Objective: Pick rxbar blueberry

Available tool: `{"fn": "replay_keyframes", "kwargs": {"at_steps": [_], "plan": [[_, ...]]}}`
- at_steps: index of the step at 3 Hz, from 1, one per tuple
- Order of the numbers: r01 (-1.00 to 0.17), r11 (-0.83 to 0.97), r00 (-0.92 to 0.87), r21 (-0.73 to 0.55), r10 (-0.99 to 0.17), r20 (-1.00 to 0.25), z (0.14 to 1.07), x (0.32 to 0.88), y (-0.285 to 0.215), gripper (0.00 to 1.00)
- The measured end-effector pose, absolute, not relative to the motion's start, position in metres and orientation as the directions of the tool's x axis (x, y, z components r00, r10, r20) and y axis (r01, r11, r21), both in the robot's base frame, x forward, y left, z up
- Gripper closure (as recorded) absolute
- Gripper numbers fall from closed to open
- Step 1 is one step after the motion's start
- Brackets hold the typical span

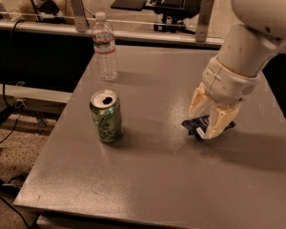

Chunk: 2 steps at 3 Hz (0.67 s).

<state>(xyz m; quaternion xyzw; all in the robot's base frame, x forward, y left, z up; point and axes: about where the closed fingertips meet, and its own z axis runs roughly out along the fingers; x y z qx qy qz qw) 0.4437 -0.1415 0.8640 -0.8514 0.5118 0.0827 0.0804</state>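
Observation:
The rxbar blueberry is a small dark navy wrapper at the right middle of the grey table. My gripper comes down on it from above, on the end of the white arm. Its two cream fingers stand on either side of the bar and hold it. The bar sits tilted between them, at or just above the table top. Its right part is hidden behind the fingers.
A green soda can stands upright left of the gripper. A clear water bottle stands at the back left. A dark counter with a rail runs behind the table. The table's left edge drops to the floor and cables.

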Motion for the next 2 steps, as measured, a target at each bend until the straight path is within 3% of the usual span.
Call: {"fn": "replay_keyframes", "kwargs": {"at_steps": [2], "plan": [[-0.904, -0.414, 0.424, -0.108, -0.837, -0.347, 0.931, 0.448, -0.131, 1.00]]}}
